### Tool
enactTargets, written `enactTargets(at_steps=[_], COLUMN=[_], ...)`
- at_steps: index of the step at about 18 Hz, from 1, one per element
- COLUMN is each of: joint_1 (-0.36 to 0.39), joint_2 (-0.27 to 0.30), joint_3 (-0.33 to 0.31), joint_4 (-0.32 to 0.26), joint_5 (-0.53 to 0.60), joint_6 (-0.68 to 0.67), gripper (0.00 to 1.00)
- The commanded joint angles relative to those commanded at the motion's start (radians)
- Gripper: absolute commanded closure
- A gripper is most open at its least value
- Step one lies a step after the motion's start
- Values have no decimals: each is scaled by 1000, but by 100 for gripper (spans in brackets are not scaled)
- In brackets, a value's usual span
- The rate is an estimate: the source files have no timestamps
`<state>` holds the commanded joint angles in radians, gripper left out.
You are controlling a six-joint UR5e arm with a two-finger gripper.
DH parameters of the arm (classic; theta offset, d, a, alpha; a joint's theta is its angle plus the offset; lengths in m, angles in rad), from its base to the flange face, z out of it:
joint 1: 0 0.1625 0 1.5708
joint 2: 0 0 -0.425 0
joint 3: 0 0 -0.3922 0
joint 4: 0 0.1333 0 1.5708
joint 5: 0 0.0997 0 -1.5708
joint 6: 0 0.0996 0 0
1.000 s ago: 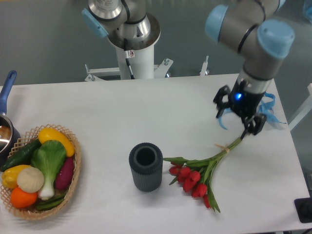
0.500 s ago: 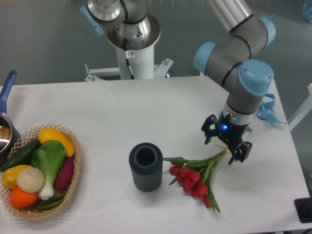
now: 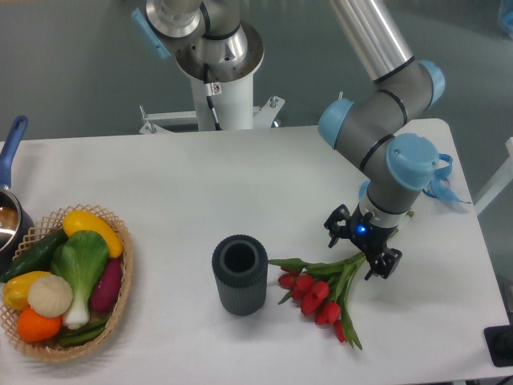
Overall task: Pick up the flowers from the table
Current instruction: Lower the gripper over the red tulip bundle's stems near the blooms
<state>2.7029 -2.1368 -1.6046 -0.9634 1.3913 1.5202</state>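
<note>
One fixed camera looked down steeply from the table's (image 3: 200, 176) front edge toward the arm's base at the back, from moderate range. Its frame took in nearly the whole tabletop; the gripper (image 3: 362, 249) sat right of centre, the basket (image 3: 120, 277) far off to its left.

A grey-green floor (image 3: 72, 72) is being seen behind the white counter (image 3: 200, 184), which is being lit evenly with only soft shadows. A white pedestal (image 3: 228, 100) is standing on a bolted base plate at the far edge. A pale bar (image 3: 493, 180) is slanting at the right border, and a dark object (image 3: 501, 345) is showing at the lower right corner.
</note>
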Motion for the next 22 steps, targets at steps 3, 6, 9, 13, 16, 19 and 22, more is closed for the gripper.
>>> enactTargets(at_steps=[3, 6, 9, 13, 16, 19, 22], joint_1=[-3, -8, -9, -17, -18, -18, -18], joint_2=[-5, -12, -25, -37, -37, -32, -29], joint_3=[-26, -35, -37, -37, -40, -38, -29], joint_4=[24, 51, 90, 110, 112, 112, 112], joint_5=[12, 14, 14, 14, 14, 14, 12], joint_6=[0, -8, -5, -8, -8, -8, -9], gripper=[0, 0, 0, 0, 36, 50, 66])
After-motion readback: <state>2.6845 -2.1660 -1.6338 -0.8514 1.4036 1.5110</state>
